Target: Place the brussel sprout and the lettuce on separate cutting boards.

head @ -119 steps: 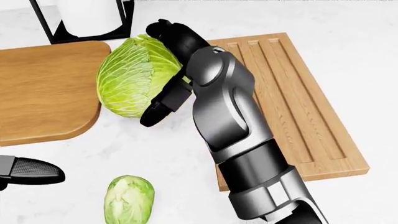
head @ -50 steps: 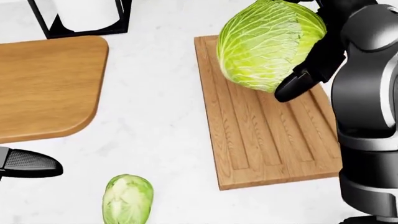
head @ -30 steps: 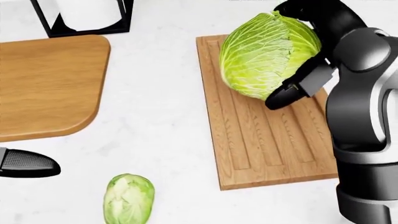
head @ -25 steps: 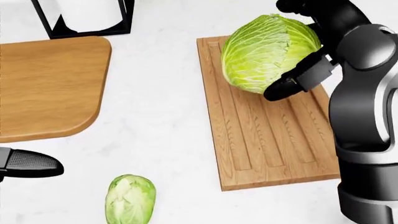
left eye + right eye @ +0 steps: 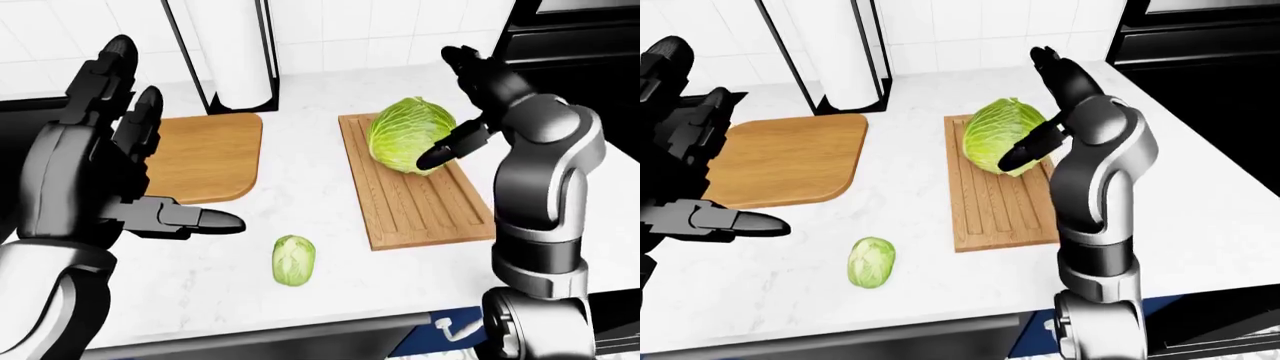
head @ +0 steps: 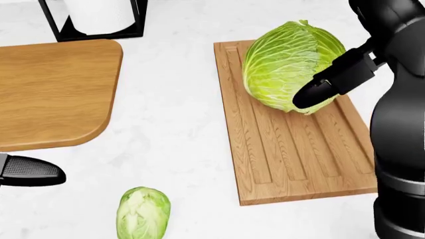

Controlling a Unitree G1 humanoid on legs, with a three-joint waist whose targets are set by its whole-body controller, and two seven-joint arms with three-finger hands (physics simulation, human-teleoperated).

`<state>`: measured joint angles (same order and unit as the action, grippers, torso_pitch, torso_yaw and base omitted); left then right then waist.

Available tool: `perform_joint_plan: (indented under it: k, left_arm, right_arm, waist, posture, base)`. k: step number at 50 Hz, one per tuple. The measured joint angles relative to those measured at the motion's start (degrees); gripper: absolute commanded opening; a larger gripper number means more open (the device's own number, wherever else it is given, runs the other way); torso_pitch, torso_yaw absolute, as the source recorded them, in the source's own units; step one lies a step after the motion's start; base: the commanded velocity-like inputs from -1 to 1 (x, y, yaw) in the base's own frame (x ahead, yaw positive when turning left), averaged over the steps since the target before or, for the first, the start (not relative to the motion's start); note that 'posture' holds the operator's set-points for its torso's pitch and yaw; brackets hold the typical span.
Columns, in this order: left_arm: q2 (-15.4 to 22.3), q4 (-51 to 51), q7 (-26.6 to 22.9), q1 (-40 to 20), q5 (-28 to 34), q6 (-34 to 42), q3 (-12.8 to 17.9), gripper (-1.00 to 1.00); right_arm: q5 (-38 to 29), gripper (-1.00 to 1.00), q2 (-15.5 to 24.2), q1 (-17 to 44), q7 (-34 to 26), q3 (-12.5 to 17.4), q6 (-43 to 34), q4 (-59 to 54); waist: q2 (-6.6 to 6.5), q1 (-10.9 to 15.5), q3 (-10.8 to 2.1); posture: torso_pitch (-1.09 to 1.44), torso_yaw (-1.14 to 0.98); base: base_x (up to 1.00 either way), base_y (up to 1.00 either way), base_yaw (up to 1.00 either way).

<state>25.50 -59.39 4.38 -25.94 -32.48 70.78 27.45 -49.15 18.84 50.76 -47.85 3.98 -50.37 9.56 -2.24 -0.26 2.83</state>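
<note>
**Lettuce on the grooved board, sprout on the desk**

We see the lettuce (image 6: 291, 64) resting on the upper part of the grooved cutting board (image 6: 292, 159), which lies at the right of the head view on the white marble desk (image 6: 173, 124). The right robot hand (image 5: 470, 97) stands about the lettuce's right side with its fingers spread: one dark finger (image 6: 325, 88) lies against the lower right of the head, while the others rise above and beyond it in the left-eye view. We cannot tell whether those upper fingers touch the leaves; they do not close round it.

The brussel sprout (image 6: 143, 213) lies on the bare desk near the bottom of the head view, well apart from both boards, below and between them. The rounded cutting board (image 6: 53, 94) sits at the left, with nothing on it that we can see.

Our left robot hand (image 5: 120, 172) is raised at the left of the left-eye view, fingers spread and holding nothing; one finger points right over the desk, above and left of the sprout. A paper towel roll in a black frame (image 5: 235, 60) stands at the top edge of the rounded board, against the white tiled wall (image 5: 350, 30).
</note>
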Motion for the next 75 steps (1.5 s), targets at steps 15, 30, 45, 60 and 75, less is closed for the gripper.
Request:
perform_joint_plan:
  k: [15, 30, 45, 60, 75]
  left_arm:
    - [10.64, -0.06, 8.13, 3.62, -13.43, -3.75, -0.93, 1.00]
    - [11.63, -0.28, 9.13, -2.04, -15.64, 0.41, -13.12, 1.00]
    - [13.70, -0.03, 1.70, -0.87, -2.57, -0.82, -25.94, 1.00]
    - [14.04, 0.07, -4.16, 0.40, 9.77, -2.42, -36.26, 1.00]
    - [-7.23, 0.77, -40.63, 6.52, 60.16, -4.75, -43.30, 1.00]
  right_arm:
    - [1.91, 1.00, 1.48, -2.95, -2.16, 3.20, -7.42, 10.52]
    - [5.03, 1.00, 2.48, -2.56, -0.17, 1.73, -9.76, 10.81]
    - [4.25, 1.00, 2.12, -2.52, -0.73, 1.36, -9.54, 10.72]
    - [3.82, 1.00, 1.44, -2.54, -0.83, 1.20, -9.30, 10.90]
    - [3.77, 1.00, 1.27, -2.73, -0.72, 1.08, -9.24, 10.83]
  waist:
    - [-0.32, -0.16, -0.06]
    - [-1.02, -0.18, 0.18]
    - [-0.49, -0.14, -0.06]
    - [-0.09, 0.18, -0.49]
    - [1.28, 0.68, -0.43]
  posture:
    - [0.00, 0.00]
    - [0.00, 0.00]
    - [0.00, 0.00]
    - [0.00, 0.00]
    - [0.00, 0.00]
  base:
    - [0.00, 0.00, 0.00]
    - [0.00, 0.00, 0.00]
    - [0.00, 0.00, 0.00]
    - [0.00, 0.00, 0.00]
    - [0.00, 0.00, 0.00]
